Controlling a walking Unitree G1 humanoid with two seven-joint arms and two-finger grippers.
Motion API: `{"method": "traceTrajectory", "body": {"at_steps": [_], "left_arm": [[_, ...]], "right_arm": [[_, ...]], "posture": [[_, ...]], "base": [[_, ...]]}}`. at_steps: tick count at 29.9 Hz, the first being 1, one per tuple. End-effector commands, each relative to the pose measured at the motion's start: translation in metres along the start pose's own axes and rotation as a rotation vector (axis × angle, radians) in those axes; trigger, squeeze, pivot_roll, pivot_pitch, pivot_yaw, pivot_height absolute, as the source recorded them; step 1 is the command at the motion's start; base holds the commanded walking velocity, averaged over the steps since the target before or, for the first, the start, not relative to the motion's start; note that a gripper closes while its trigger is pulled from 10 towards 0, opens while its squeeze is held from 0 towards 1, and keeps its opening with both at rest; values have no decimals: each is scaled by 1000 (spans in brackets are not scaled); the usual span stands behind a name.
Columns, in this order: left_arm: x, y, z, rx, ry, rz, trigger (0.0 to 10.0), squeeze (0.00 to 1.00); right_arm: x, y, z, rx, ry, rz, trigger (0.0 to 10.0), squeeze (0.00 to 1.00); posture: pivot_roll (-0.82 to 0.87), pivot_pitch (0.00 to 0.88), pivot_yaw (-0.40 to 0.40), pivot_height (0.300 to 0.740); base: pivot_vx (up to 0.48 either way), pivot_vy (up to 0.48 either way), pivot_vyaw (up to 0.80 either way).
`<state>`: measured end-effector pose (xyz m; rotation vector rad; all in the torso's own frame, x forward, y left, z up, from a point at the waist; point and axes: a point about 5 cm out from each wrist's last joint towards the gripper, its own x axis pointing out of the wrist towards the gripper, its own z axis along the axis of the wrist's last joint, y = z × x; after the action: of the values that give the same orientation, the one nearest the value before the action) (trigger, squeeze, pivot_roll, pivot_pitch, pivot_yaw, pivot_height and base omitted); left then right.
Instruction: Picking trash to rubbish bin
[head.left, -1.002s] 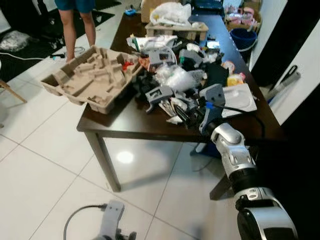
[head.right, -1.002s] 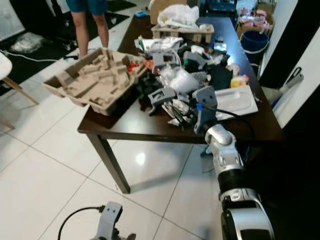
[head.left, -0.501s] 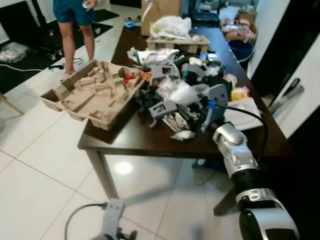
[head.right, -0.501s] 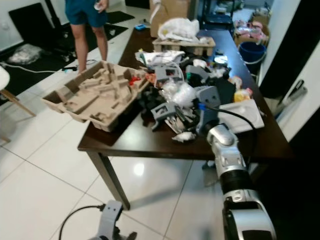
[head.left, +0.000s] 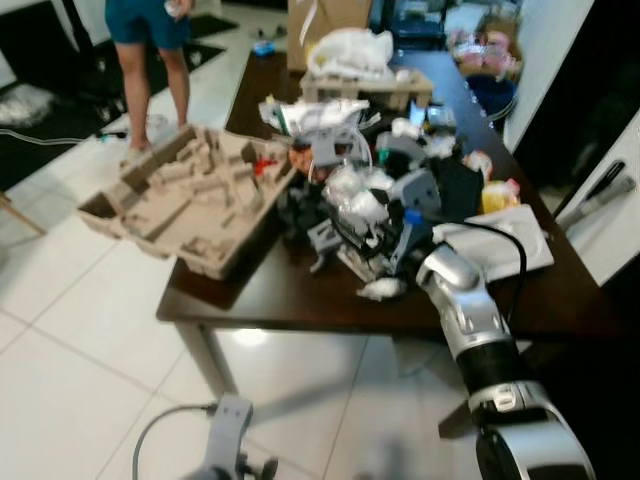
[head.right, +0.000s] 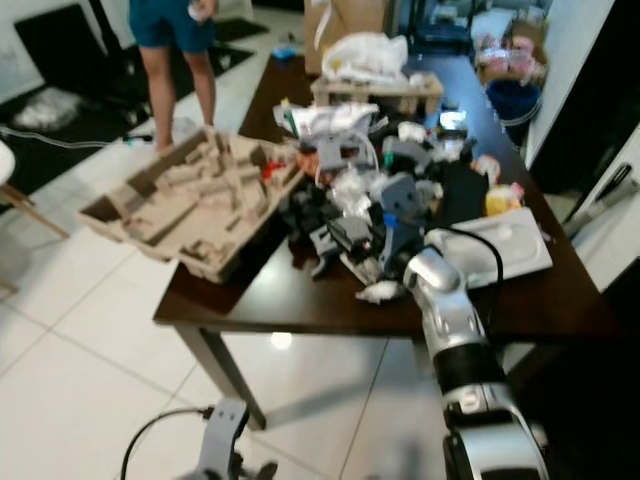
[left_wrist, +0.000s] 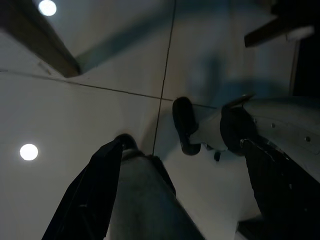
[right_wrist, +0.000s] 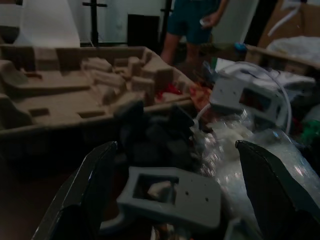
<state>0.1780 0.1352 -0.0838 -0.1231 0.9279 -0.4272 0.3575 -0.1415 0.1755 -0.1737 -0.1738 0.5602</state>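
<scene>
**Mia:** What was the robot doing?

**Ben:** It was at the reaching step. The right pincer (right_wrist: 165, 200) was out over the dark brown wooden worktop (head.left: 290, 300), and its two black fingers (right_wrist: 87, 190) were spread wide apart with nothing between them.

**Mia:** Where was the trash?

**Ben:** It sat in a big messy pile (head.left: 370, 190) in the middle of the worktop. Right in front of the open pincer lay a flat grey plastic piece with a square hole (right_wrist: 172, 197). Clear crinkly plastic wrap (right_wrist: 240, 150) was beside it. A small white crumpled scrap (head.left: 381, 289) lay near the worktop's front edge.

**Mia:** And the big brown thing?

**Ben:** That was a brown moulded cardboard tray (head.left: 190, 195), hanging over the worktop's corner.

**Mia:** What about the other arm?

**Ben:** The left pincer (left_wrist: 150, 165) hung down low over the white tiled floor (head.left: 70, 330). I couldn't tell if it was open or closed.

**Mia:** What came next?

**Ben:** I think it needed to go down onto one piece, squeeze it, then find the bin. I didn't spot a bin.
</scene>
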Motion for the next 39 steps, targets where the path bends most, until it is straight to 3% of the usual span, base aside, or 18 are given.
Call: {"method": "traceTrajectory", "body": {"at_steps": [1,10,17,27,39], "left_arm": [[-2,-1,-10,-24,24,0,10000,0],[-1,-1,-9,-25,25,-4,10000,0],[-1,-2,-8,-11,27,-13,10000,0],[-1,-4,-10,-13,26,-29,10000,0],[-1,-6,-13,-20,34,-30,10000,0]], "right_arm": [[3,5,-2,3,12,16,10000,0],[2,6,-7,-25,56,9,10000,0],[3,5,-14,-39,97,-33,10000,0],[1,-10,-21,-79,172,-160,10000,0],[-8,-22,-24,-97,218,-152,10000,0]], "posture": [[5,72,-1,740],[6,72,-3,740],[6,72,-3,740],[2,74,-11,740],[-2,74,-15,740]], "base": [[0,0,800],[0,0,800],[0,0,0],[265,0,0],[274,0,0]]}}
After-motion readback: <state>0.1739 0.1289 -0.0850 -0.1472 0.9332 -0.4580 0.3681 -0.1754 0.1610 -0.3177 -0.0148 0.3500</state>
